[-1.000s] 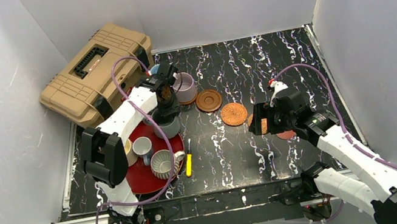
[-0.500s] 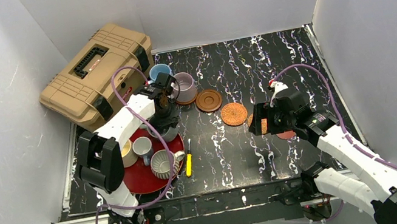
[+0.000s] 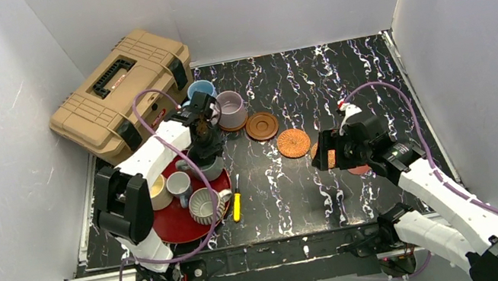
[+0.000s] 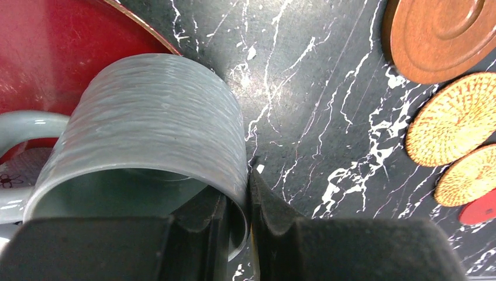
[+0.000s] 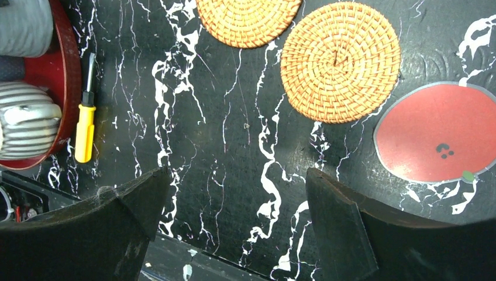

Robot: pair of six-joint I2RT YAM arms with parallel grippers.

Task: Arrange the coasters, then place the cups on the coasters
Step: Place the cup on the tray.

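The left arm reaches forward from its base over the red tray [image 3: 176,229], its wrist bent down near the tray's far edge. The left gripper [image 4: 238,193] is nearly closed, pinching the wall of the green cup [image 4: 158,117] with one finger inside the rim and one outside. This cup is at the tray's far right edge, by the bare counter [image 3: 343,77]; whether it is lifted I cannot tell.

The right arm stretches in from the lower right, elbow low. The right gripper [image 5: 235,175] hangs above the counter with its jaws spread wide, holding and touching nothing.

There are six cups. The green one is in the grip. The cream cup [image 3: 157,191], the small grey cup [image 3: 179,184] and the ribbed cup [image 3: 203,204] stand on the tray. The blue cup [image 3: 201,88] and the mauve cup [image 3: 230,103] stand at the back, the mauve one on a wooden coaster.

Five coasters show:
- two wooden, the one under the mauve cup and a bare wooden coaster [image 3: 261,125] just right of it
- two woven coasters [image 5: 340,61] lying side by side
- one red coaster [image 5: 436,132] just beside them

One yellow screwdriver [image 3: 237,204] lies right of the tray, and one tan toolbox [image 3: 119,90] sits in the back left corner.
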